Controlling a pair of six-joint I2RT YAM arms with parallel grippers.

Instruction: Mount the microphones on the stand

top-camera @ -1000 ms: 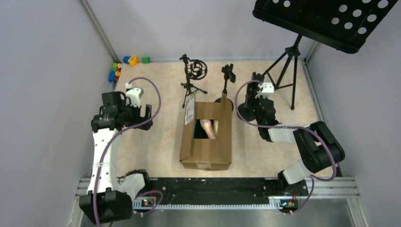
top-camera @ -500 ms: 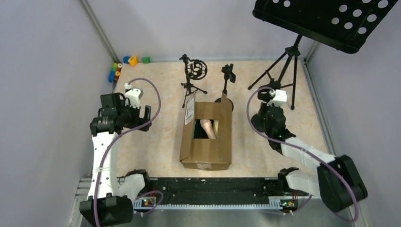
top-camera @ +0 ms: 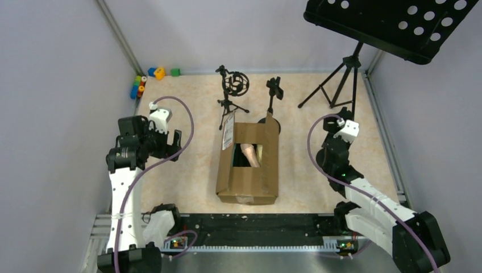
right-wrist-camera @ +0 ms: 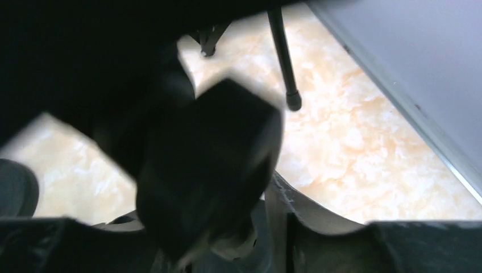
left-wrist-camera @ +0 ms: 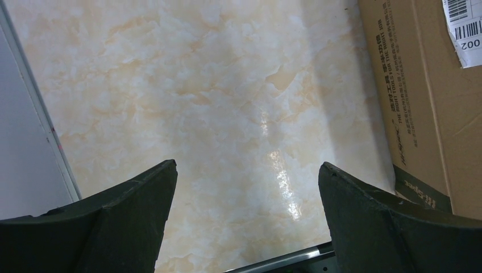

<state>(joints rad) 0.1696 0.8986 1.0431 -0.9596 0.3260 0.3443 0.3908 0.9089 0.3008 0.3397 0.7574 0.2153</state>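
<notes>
Since a second ago the right pincer [top-camera: 325, 154] has moved a black round-footed stand [top-camera: 274, 88] to the right and toward the front of the marbled beige counter [top-camera: 187, 170]. The left arm has barely shifted. In the right wrist view a dark, blurred rounded shape [right-wrist-camera: 210, 170] fills the space in front of the camera. It is part of that stand, between the fingers of the right pincer. Just beyond it a thin black tripod leg [right-wrist-camera: 282, 57] of the black perforated music stand [top-camera: 392, 23] ends in a rubber foot on the counter.

The left pincer [left-wrist-camera: 247, 166] is spread wide with nothing between its fingers, over bare counter. The side of the brown cardboard box [left-wrist-camera: 437, 114] and its white barcode label [left-wrist-camera: 463, 28] lie to its right.

The box sits mid-counter between the arms, and a peach-coloured stick microphone [top-camera: 248, 153] lies inside it. Behind the box stand a black clip-topped stand and, to its left, a black tripod stand with a ring-shaped shock mount [top-camera: 234, 85]; neither carries a microphone. Small coloured blocks [top-camera: 149, 77] sit in the far left corner.
</notes>
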